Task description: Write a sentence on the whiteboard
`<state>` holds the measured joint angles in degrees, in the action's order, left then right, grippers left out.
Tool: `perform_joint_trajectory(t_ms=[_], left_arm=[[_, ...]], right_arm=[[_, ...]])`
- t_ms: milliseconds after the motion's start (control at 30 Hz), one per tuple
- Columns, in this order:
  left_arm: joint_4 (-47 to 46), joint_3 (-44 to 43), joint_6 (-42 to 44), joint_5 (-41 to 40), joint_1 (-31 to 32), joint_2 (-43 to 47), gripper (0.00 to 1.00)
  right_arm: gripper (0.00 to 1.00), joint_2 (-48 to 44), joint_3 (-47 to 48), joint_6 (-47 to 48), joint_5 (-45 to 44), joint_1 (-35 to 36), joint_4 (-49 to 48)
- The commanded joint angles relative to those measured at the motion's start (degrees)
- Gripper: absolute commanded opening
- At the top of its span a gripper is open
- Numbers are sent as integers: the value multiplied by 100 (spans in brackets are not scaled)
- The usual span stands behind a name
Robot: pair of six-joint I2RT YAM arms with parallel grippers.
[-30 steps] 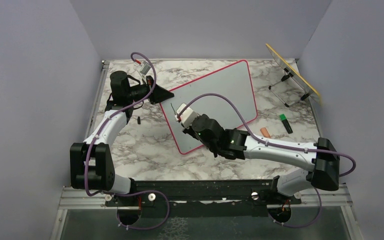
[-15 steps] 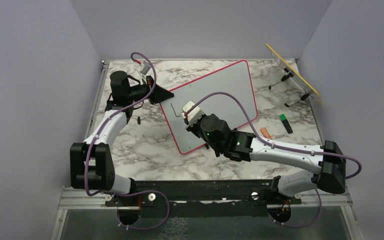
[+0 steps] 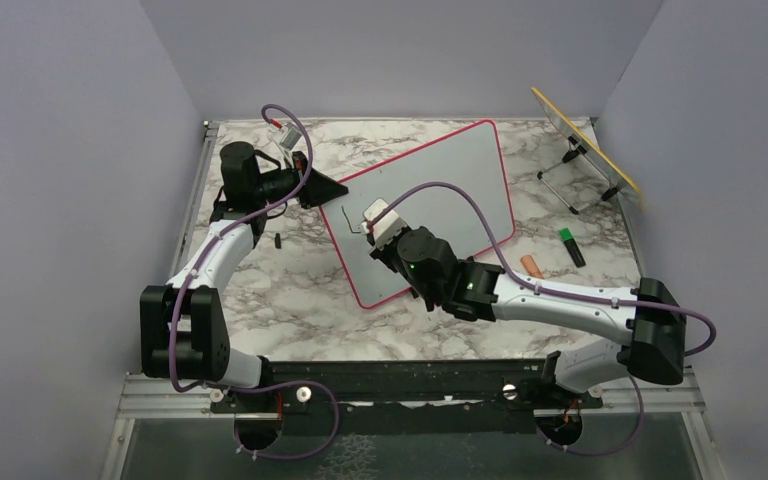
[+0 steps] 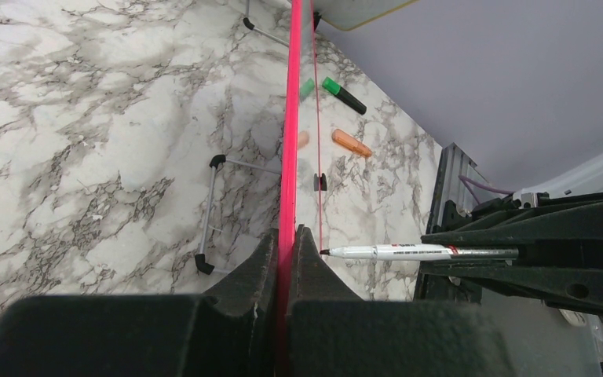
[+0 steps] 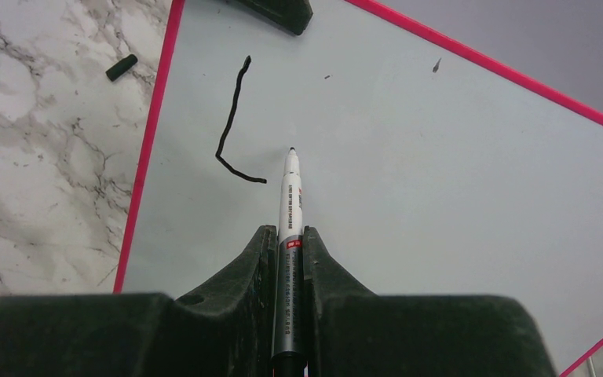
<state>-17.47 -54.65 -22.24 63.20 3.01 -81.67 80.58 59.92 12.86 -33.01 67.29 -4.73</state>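
So far the whiteboard [image 3: 455, 165] stands propped at a slant in the middle of the marble table [image 3: 290, 290], its face towards the arms. It bears a single black L-shaped stroke [image 5: 231, 118] near its left edge. The marker [image 5: 290, 196] points its tip just right of the stroke's foot; I cannot tell whether it touches the surface. The right gripper [image 5: 289, 236] is pinched on the marker's barrel. The left gripper [image 4: 286, 239] is clamped on the board's pink frame at the upper left corner. A black cap [image 5: 121, 67] lies on the marble left of the board. An orange cap [image 3: 530, 265] and a green marker [image 3: 571, 247] lie to its right, near a yellow-edged panel [image 3: 585, 150] on a wire stand.
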Motion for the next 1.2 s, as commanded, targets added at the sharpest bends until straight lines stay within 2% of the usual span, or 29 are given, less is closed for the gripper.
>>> perform_joint_trajectory(t_ms=[0,467,1167], left_arm=[[350,51,387,-54,16,-202,0],[359,42,387,-53,17,-222,0],[359,34,387,-48,16,-244,0]], right_arm=[[1,72,-33,-47,-188,-65,-247],[1,210,10,-84,6,-127,-122],[1,76,31,-213,293,-120,781]])
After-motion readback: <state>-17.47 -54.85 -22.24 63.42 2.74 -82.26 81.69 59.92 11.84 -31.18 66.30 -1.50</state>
